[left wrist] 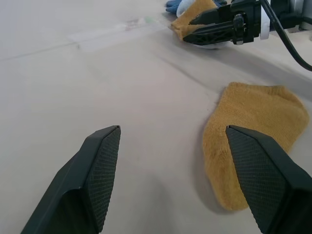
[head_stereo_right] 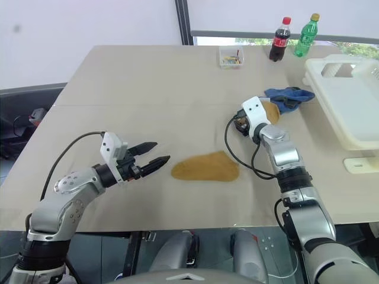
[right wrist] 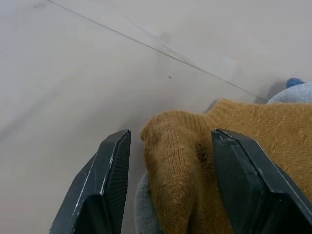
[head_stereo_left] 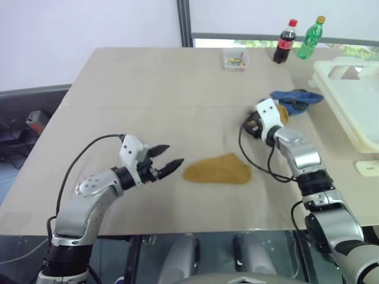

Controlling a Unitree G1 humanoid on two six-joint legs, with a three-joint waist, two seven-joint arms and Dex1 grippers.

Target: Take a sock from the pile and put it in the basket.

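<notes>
The pile [head_stereo_left: 296,100] lies at the table's right, a bright blue sock with a mustard sock [right wrist: 234,146] and a bit of grey at its near side. My right gripper [right wrist: 170,134] is at the pile, open, its fingers on either side of that mustard sock's folded edge. A second mustard sock [head_stereo_left: 217,169] lies flat alone mid-table. Left of this flat sock, my left gripper [head_stereo_left: 173,155] hovers open and empty, pointing toward it. The cream-white basket [head_stereo_right: 331,112] stands at the right edge, just beyond the pile.
At the far edge stand a small clear box [head_stereo_left: 235,59], a cola bottle [head_stereo_left: 284,41] and a green bottle [head_stereo_left: 310,38]. A small white object [head_stereo_left: 367,167] lies near the basket's front. A black cable loops beside my right forearm.
</notes>
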